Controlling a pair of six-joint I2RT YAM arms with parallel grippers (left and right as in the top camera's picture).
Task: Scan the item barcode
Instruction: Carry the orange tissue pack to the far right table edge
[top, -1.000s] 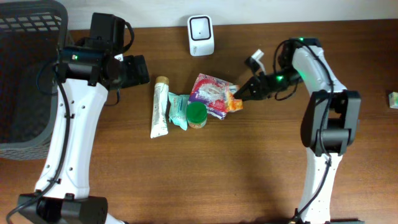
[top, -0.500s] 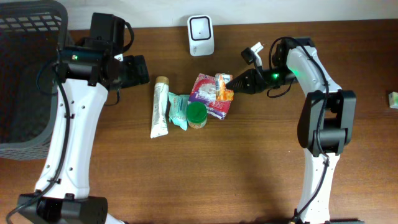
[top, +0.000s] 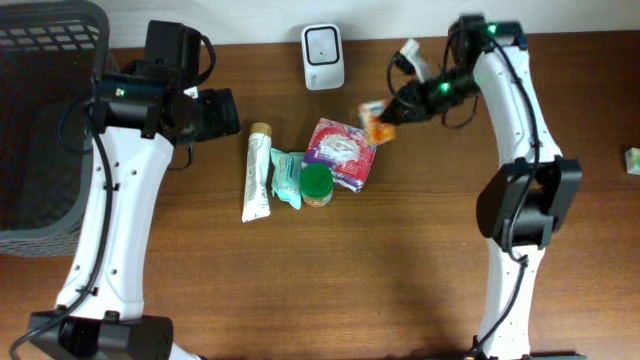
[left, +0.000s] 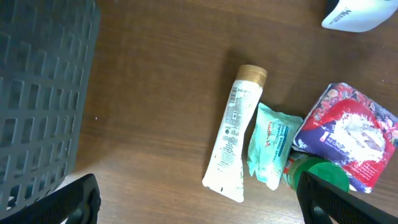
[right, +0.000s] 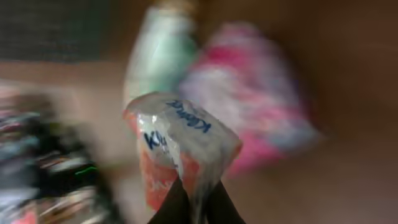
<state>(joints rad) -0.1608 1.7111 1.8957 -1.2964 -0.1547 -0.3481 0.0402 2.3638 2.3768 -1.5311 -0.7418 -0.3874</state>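
Observation:
The item is a small orange-and-clear packet (top: 374, 119) with blue lettering, held above the table in my right gripper (top: 391, 113), which is shut on its lower edge. In the right wrist view the packet (right: 180, 146) hangs upright above the pinched fingertips of the right gripper (right: 194, 202), and the background is blurred. The white scanner (top: 323, 57) stands at the back of the table, left of the packet; I see no barcode. My left gripper (top: 222, 115) hovers open and holds nothing, its jaws wide apart in the left wrist view (left: 199, 205) above the table and the items on it.
A white tube (top: 256, 172), a teal wipes pack (top: 287, 176), a green-lidded jar (top: 317, 184) and a red-purple pouch (top: 340, 150) lie mid-table. A dark mesh basket (top: 40, 120) fills the left side. A small object (top: 632, 160) sits at the right edge.
My right gripper has lifted the orange packet off the pile and carried it up and back towards the scanner. The left arm has stayed still.

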